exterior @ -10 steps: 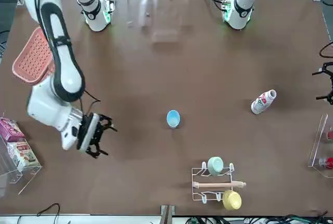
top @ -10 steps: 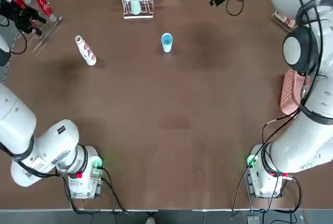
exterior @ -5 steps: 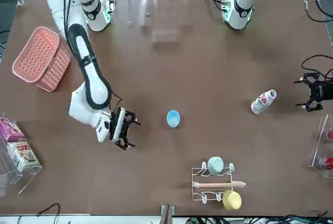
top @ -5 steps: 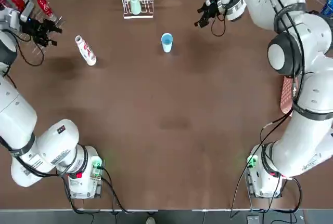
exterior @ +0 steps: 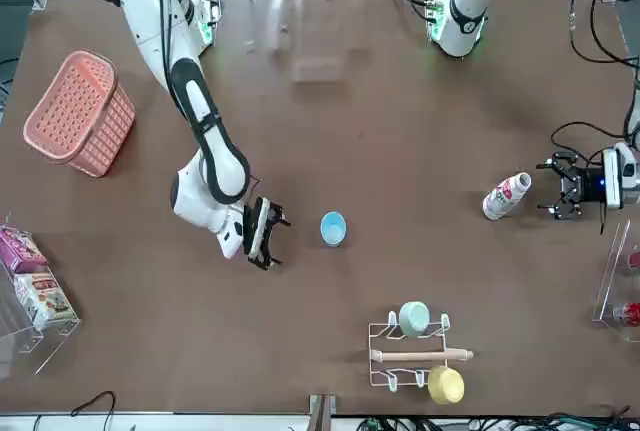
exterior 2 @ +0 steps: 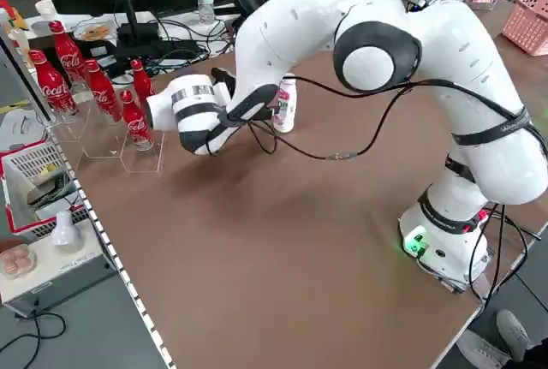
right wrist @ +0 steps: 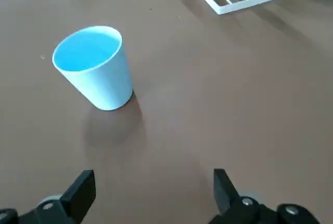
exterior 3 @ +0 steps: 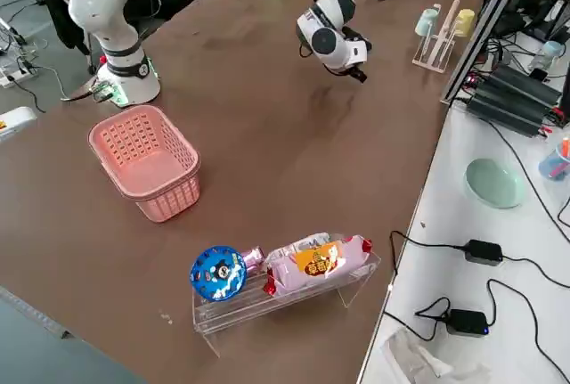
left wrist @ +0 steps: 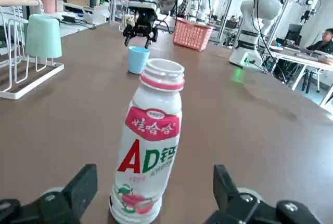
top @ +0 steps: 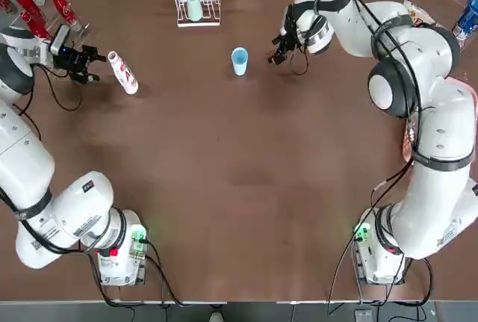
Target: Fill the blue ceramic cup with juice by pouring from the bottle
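Fingers of the left gripper (left wrist: 151, 203) are spread wide and level beside the upright bottle (top: 122, 72), ready to close on it; those of the right gripper (top: 282, 44), likewise open, are held near the blue ceramic cup (top: 239, 60) mid-worktop (top: 246, 187), presumably to steady it.

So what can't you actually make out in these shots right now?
- Bottle: the opaque white body hides any juice level; the left side view has the left arm covering part of it.
- Blue cup: absent from the right side view, apparently behind the right gripper.
- Left gripper: its jaws run off the bottom edge of the left wrist view.
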You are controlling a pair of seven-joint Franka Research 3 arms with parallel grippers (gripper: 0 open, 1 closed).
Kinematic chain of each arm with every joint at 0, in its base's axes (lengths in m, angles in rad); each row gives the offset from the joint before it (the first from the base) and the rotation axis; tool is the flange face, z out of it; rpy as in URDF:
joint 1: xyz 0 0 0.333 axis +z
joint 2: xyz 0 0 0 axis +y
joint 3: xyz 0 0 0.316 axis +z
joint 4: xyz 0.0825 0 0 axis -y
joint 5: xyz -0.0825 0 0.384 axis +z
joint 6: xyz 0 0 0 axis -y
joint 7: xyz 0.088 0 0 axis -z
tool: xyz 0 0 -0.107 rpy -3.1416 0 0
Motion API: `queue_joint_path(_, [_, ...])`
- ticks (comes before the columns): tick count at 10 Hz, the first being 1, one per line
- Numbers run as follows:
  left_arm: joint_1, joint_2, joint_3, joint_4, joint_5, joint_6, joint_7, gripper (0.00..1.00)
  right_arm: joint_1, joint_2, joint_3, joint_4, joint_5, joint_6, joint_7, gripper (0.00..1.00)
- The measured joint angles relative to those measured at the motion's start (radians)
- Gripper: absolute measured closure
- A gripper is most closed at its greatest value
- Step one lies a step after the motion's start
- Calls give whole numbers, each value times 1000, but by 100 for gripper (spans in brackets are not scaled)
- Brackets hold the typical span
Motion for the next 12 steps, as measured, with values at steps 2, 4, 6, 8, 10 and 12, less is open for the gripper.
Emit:
queue_joint_path(2, [-2, 7, -20, -35, -16, 18, 23, 1, 24, 25, 0, 30, 53, 6, -4, 0])
queue_joint_path(4, [-5, 10, -26, -57, -21, 42, 26, 1, 37, 52, 7, 68, 77, 6, -21, 0])
queue_joint_path(6, [-5, 12, -31, -78, -29, 45, 34, 2, 42, 77, 9, 105, 85, 6, -73, 0])
queue_joint_path(8, [-5, 12, -49, -94, -46, 46, 43, 2, 49, 100, 11, 125, 118, 6, -147, 0])
queue_joint_path(10, [-6, 12, -65, -109, -61, 49, 45, 3, 57, 121, 20, 136, 179, 6, -198, 0])
queue_joint_path(12, [-6, 12, -67, -112, -72, 56, 68, 3, 69, 134, 27, 152, 224, 6, -210, 0])
